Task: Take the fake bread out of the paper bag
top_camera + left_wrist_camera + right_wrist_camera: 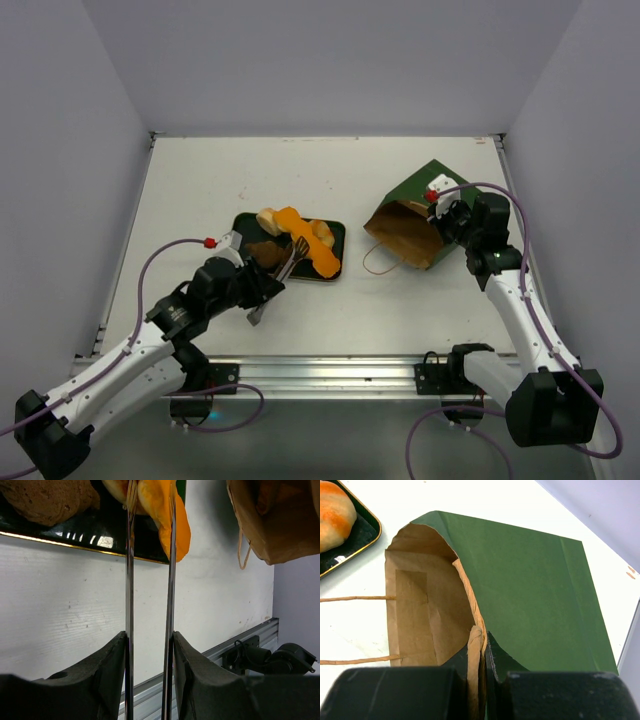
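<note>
Left gripper (149,641) squeezing tongs (171,580), right gripper (482,680) pinching paper bag (530,580) rim, wrist views only

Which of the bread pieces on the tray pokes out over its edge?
The long orange stick: its tip overhangs the tray's far edge, while the pale rolls and the brown bun lie inside.

A camera above and behind my arms looks down over the whole bench (190,190). My two wrist cameras look forward, low and close; all three views share the tray (244,230) and paper bag (408,235).
</note>
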